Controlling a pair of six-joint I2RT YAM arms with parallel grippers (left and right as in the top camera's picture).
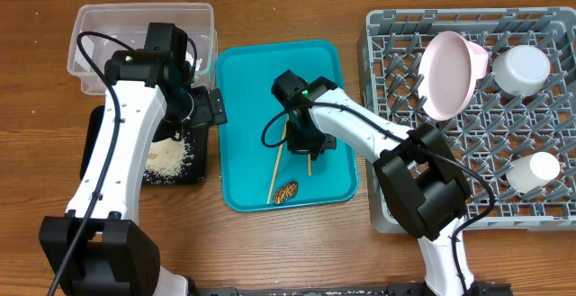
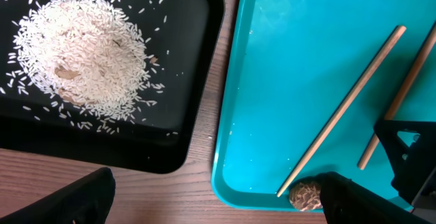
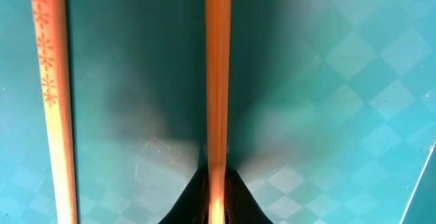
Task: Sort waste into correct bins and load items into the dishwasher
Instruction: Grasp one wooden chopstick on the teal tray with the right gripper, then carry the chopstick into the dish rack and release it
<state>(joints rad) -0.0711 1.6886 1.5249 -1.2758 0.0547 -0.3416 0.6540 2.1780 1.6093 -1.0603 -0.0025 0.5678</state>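
Chopstick (image 3: 216, 81) pinched between the fingers of the right gripper (image 1: 306, 145), low on the teal tray (image 1: 261, 71) at centre frame of the overhead view, jaws pressed together on the thin wooden shaft. Lay flat alongside the second chopstick (image 3: 51, 81), close but apart, both running roughly top to bottom of the tray. Exact place of the hold along the shaft impossible to tell, the arm covering the upper stretch. Looked light, stiff and smooth, so likely to roll or swivel in so narrow a pinch. Better taken near the middle and kept level on the way to the dish rack (image 1: 540, 210) at right of frame, already carrying a bowl (image 1: 520, 68) and two cups among the pegs. Seemed slim enough to slip through the lattice unless laid across it. Left gripper (image 2: 218, 207) spread wide, holding nothing, above the strip of table between black tray (image 2: 184, 20) and teal tray. Rice (image 2: 82, 54) heaped in the black tray, upper left of the left wrist view. Brown lump (image 2: 305, 195) at the teal tray's lower edge, just beside the tip of the second chopstick.
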